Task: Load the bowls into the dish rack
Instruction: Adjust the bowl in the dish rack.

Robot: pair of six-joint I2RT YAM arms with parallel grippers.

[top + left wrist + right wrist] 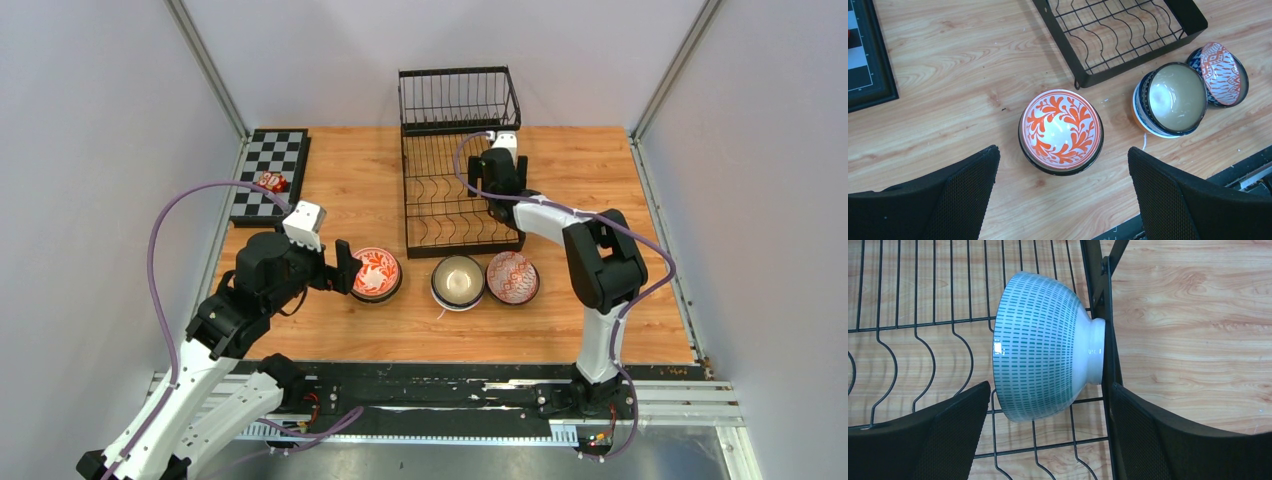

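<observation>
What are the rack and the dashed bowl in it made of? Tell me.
Dish rack: looks like metal wire, black matte coating; thin bent rods, flat frame bar. Dashed bowl: likely glazed ceramic, glossy; a bright highlight on its white, teal-dashed wall and a thick foot.

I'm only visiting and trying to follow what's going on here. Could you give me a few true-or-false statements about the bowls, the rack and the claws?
1. The orange floral bowl, the cream-lined bowl and the red-patterned bowl stand on the wooden table, outside the dish rack. True.
2. The left claw is clamped on the orange floral bowl. False: it is open, the bowl untouched ahead of its fingers.
3. A pale bowl with blue-green dashes lies on its side in the rack. True.
4. The checkerboard lies right of the rack. False: it lies to its left.
</observation>
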